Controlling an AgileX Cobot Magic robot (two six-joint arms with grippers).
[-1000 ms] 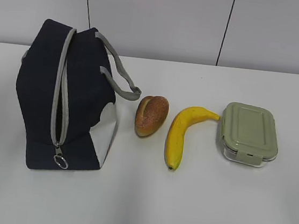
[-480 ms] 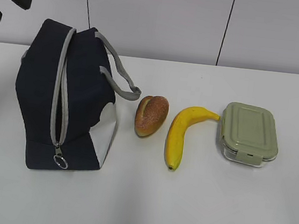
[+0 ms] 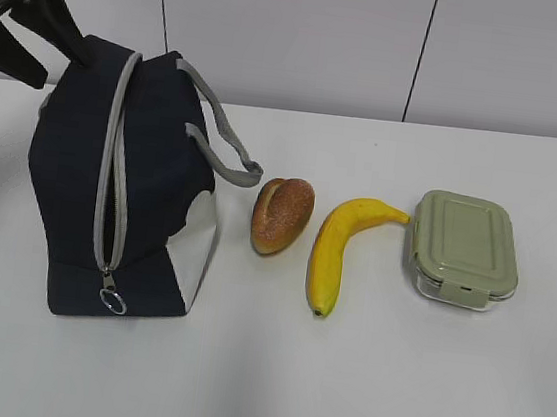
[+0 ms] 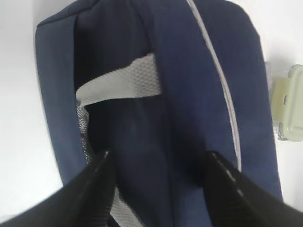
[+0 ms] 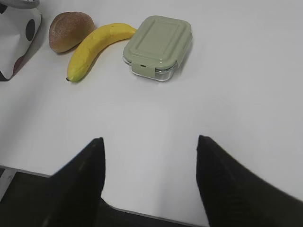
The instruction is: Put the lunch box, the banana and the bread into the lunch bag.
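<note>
Three items, bread (image 3: 283,215), banana (image 3: 339,250) and box (image 3: 463,249), sit beside the unzipped bag (image 3: 120,185) (needs opening first), both grippers (image 4: 158,189) (image 5: 151,179) wide open, empty.

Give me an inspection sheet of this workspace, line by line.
Surface: white table, bare around the items.
Job's things: lunch bag unzipped, upright at left; bread, banana, lunch box with lid on, in a row to its right.
Clutter: nothing seen.
Grippers: left gripper open above the bag; right gripper open over bare table.
Cables: nothing seen.
Surroundings: white panelled wall.
</note>
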